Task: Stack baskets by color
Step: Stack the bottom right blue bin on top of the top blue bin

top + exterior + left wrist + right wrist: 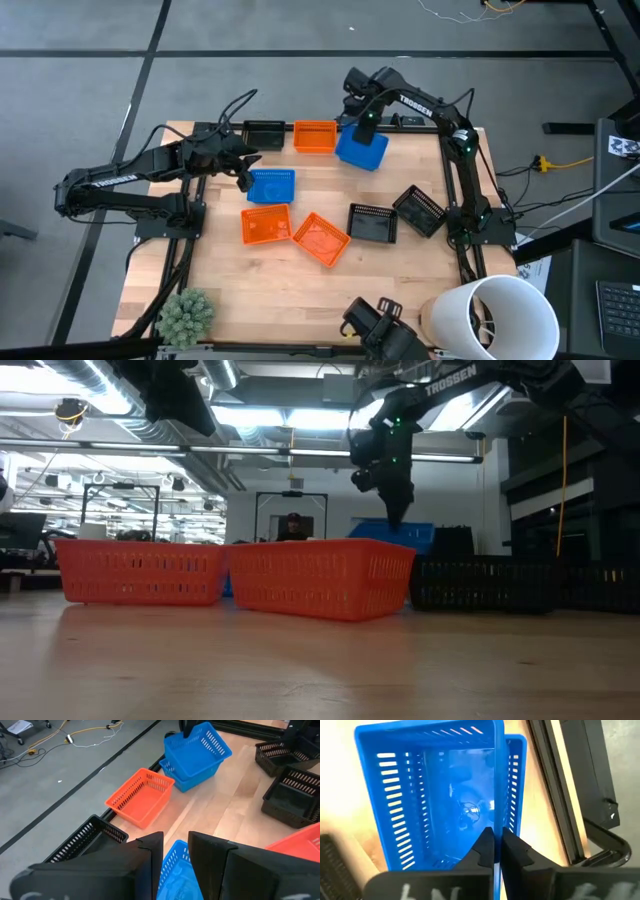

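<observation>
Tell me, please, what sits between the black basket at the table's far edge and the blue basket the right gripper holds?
An orange basket, seen in the high view.

Both arms are showing dark, matte black links with white TROSSEN lettering along them. Thin black cables are looping beside the joints, and a small green light is glowing on the right arm near the wrist.

I work in a lab hall: ceiling ducts, strip lights, floor cables, test benches behind.
</observation>
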Controlling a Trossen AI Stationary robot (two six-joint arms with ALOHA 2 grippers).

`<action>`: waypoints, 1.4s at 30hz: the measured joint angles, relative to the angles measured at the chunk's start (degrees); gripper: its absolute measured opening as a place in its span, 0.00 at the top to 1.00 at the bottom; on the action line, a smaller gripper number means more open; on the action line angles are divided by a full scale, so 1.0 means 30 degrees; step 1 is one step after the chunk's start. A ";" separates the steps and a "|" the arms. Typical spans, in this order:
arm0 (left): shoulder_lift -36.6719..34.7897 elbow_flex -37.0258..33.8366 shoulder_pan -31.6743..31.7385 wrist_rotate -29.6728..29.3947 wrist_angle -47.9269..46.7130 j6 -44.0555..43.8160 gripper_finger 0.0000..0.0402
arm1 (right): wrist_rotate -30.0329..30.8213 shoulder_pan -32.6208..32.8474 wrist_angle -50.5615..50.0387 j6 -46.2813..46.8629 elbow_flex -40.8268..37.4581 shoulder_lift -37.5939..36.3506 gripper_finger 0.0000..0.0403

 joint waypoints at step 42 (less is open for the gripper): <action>0.0000 0.0000 0.0000 0.0029 -0.0004 -0.0006 0.79 | -0.1027 -0.0080 0.0680 0.1531 -0.1306 0.0015 0.98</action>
